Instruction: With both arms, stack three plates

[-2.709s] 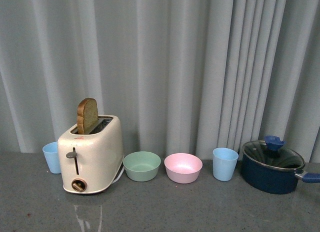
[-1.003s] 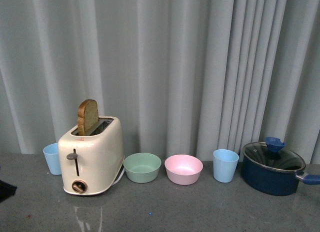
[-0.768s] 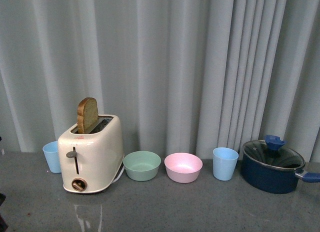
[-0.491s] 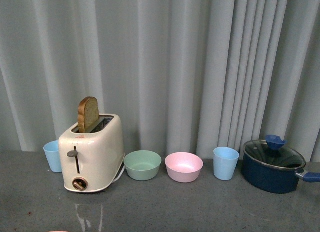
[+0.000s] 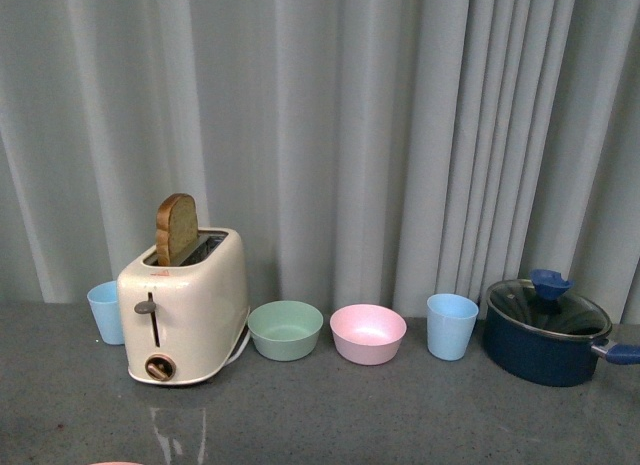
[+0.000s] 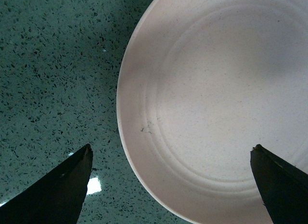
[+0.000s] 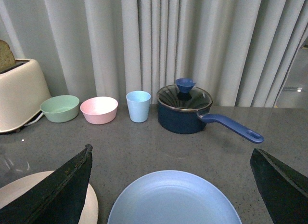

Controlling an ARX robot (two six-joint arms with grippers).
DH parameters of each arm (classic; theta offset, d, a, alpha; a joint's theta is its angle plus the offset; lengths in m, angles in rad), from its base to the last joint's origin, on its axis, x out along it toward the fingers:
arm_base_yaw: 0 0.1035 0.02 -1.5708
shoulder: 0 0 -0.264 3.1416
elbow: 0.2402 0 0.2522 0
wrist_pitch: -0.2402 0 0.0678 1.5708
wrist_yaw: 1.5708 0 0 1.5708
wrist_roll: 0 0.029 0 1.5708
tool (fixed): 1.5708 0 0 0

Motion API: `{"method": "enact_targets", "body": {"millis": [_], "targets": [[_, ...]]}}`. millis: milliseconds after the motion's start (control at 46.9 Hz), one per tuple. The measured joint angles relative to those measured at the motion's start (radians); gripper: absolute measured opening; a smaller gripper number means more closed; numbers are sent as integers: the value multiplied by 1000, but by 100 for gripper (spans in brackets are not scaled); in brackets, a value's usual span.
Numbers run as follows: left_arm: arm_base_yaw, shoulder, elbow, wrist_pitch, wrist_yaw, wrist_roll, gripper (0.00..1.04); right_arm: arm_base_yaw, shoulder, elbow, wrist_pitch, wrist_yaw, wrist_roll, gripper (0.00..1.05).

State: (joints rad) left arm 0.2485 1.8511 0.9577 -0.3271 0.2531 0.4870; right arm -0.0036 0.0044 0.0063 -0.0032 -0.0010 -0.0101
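**Plates: one under each wrist, both end effectors spread**

Left wrist view. A pale pink round matte plate (image 6: 211, 103) lies flat on the dark speckled stone-look desk (image 6: 57, 65). It fills most of the picture and its rim is cut by the frame. The left end effector (image 6: 171, 149) hangs above it with its black fingers (image 6: 62, 190) wide apart. One tip is over bare desk beside the rim, the other over the plate. Contact with the plate: cannot tell.

Right wrist view. A light blue round matte plate (image 7: 173, 200) lies flat on the desk, close to the camera. It shows between the two black fingers (image 7: 53, 190) of the right end effector (image 7: 171, 149), which stand wide apart and clamp nothing. Just beside it, with a strip of desk between, is a cream-pink round plate (image 7: 19, 188), partly hidden behind one finger. Whether this is the plate under the left wrist: cannot tell.

Back row, well apart from the plates, along the pleated grey curtain (image 5: 350, 135):
- light blue plastic cup (image 5: 103, 312), partly behind the toaster
- cream two-slot toaster (image 5: 185, 310), with a slice of brown bread (image 5: 176, 228) upright in a slot
- light green bowl (image 5: 285, 330) and light pink bowl (image 5: 368, 334), close together but not touching
- second light blue cup (image 5: 451, 326)
- dark blue saucepan with glass lid (image 5: 545, 335)

No arm shows in the front view.
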Motion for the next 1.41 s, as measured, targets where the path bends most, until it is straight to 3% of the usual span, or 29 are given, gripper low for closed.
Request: {"method": "enact_targets", "body": {"millis": [277, 1408], "targets": [[22, 65, 0, 82, -79, 37, 98, 0, 0, 0, 0, 0, 0, 97], [10, 206, -26, 275, -138, 44, 98, 0, 0, 0, 0, 0, 0, 97]]}}
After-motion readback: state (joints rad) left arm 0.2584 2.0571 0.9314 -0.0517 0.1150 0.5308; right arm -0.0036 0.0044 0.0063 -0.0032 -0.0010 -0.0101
